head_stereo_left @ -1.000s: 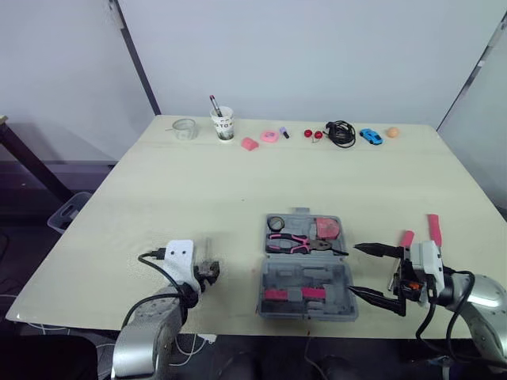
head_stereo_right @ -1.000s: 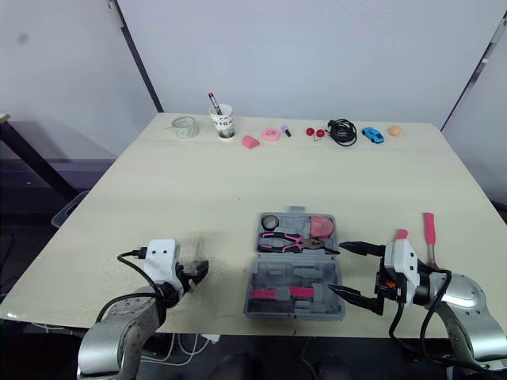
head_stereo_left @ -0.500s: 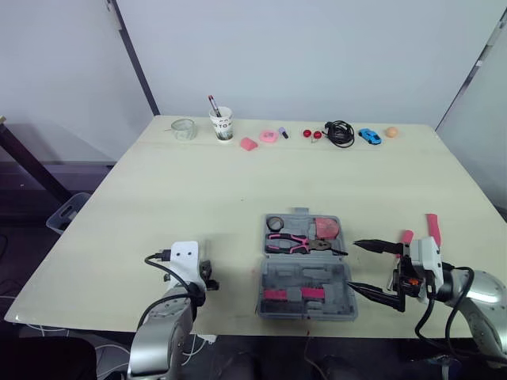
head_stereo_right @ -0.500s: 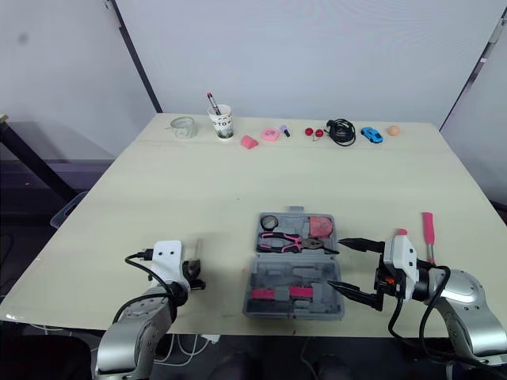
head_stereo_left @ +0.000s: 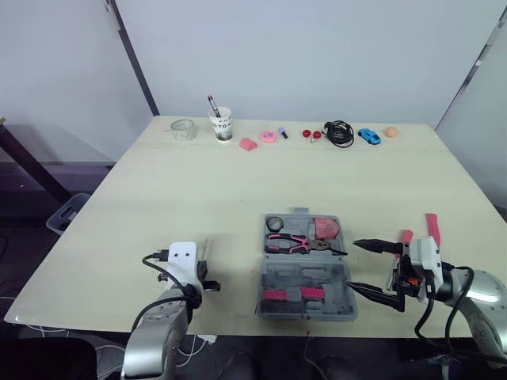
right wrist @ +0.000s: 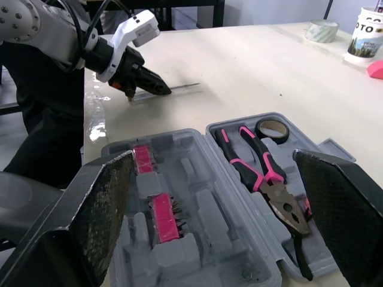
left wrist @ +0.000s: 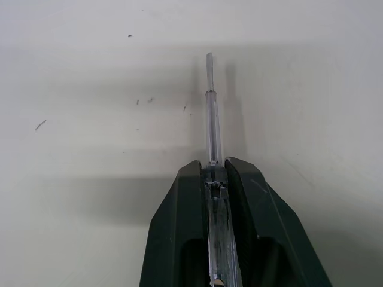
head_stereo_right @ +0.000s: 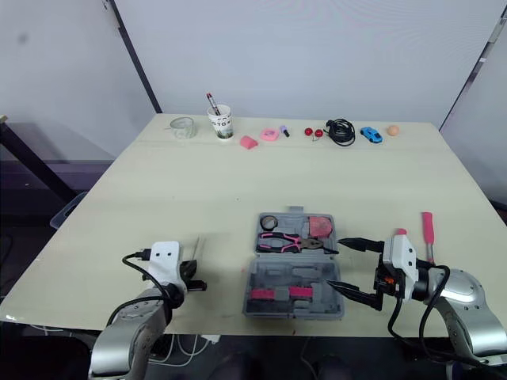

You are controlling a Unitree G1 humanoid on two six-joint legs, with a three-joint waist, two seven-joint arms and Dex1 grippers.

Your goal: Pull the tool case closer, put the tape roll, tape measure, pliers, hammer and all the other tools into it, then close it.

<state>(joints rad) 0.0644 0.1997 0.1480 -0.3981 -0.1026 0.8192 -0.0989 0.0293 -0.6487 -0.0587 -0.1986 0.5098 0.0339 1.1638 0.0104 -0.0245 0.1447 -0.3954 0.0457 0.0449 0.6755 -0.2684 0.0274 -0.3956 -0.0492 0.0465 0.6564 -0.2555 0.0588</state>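
Tool case (head_stereo_left: pixel 317 277) lies open near the 6 o'clock edge of the table (head_stereo_left: pixel 198 182), between my two grippers. Its lid half is nearest me and the hinge runs 9 to 3. That is my first worry: the lid half sits close to the table's edge, so a strong tug toward me could tip it off and spill what is packed.

My right gripper (head_stereo_left: pixel 353 265) hovers at the case's 3 o'clock side, fingers spread wide and holding nothing. Its tips are just beside the case wall, and a careless sweep there would shove the case askew.

Well off at the case's 9 o'clock, my left gripper (left wrist: pixel 209 173) is clamped on a clear screwdriver (left wrist: pixel 210 113) lying flat on the table. The screwdriver's long axis runs 6 to 12, with the blade tip pointing to 12, away from me. I pinch it at the handle with the whole shaft sticking out. It is slim and smooth, so I judge it may pivot or slip as I lift.

The pink strips in the lid run 9 to 3, so it probably needs a quarter turn. Carried as it points now, the tip could snag the case wall.

In the far half lie the pliers (head_stereo_left: pixel 297 241), tape roll (head_stereo_left: pixel 275 223) and tape measure (head_stereo_left: pixel 326 228). Beyond my right gripper, two pink handles (head_stereo_left: pixel 432 228) rest on the table; I cannot tell which tools they are.
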